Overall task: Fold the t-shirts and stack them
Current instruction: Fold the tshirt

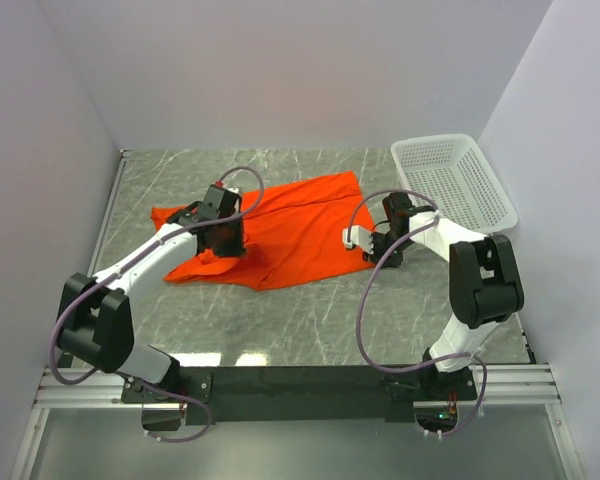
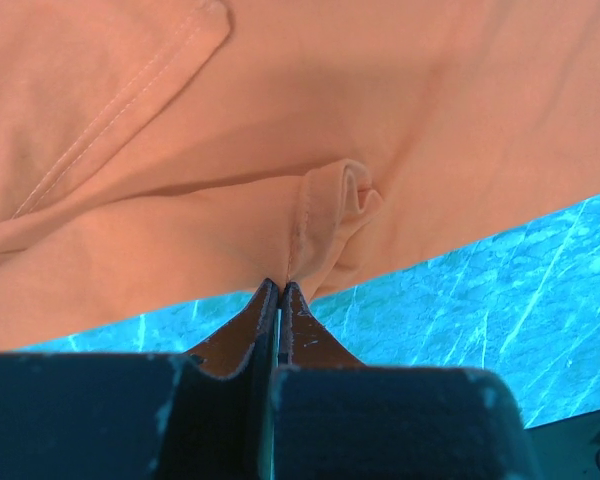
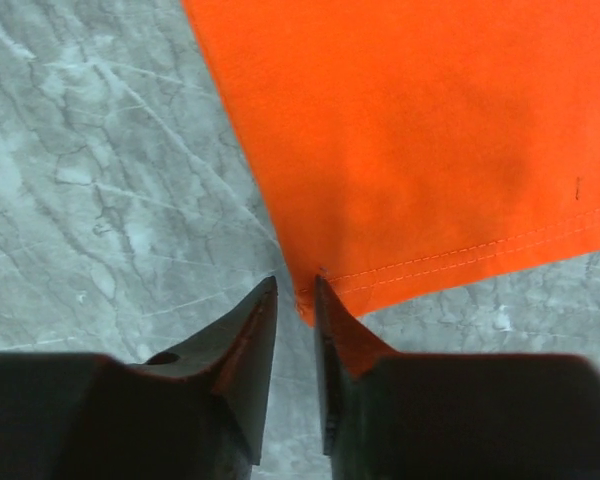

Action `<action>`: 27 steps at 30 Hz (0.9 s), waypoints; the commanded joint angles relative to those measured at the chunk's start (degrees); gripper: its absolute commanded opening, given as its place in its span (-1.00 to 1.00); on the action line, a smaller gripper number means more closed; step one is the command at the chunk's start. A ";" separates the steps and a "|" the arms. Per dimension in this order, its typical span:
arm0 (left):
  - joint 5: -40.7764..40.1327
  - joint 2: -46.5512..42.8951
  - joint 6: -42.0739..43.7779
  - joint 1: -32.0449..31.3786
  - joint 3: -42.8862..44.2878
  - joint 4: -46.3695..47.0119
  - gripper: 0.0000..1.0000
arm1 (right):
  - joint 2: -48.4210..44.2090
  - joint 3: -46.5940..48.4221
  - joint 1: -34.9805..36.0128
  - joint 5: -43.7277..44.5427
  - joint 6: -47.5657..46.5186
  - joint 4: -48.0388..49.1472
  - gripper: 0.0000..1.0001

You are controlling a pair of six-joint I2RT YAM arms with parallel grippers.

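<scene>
Left gripper (image 2: 280, 287) clenched on pinched fold of orange t-shirt (image 1: 300, 232), which lies spread on table (image 1: 310, 335). Right gripper (image 3: 296, 282) at hem corner, jaws narrowly apart (grip on cloth: cannot tell).

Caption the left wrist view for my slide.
Left end effector shut on a bunched edge of the orange t-shirt, marble table showing beside it.

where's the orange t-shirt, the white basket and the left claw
orange t-shirt (image 1: 305, 228), top view, middle of the cloth
white basket (image 1: 454, 184), top view, bare mesh floor
left claw (image 2: 280, 288), left wrist view, between its fingertips
</scene>
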 commanded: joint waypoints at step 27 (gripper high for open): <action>6.91 -19.49 -0.71 6.73 -3.93 -4.09 -0.99 | -4.04 4.21 -3.99 -6.71 2.08 -3.99 -0.98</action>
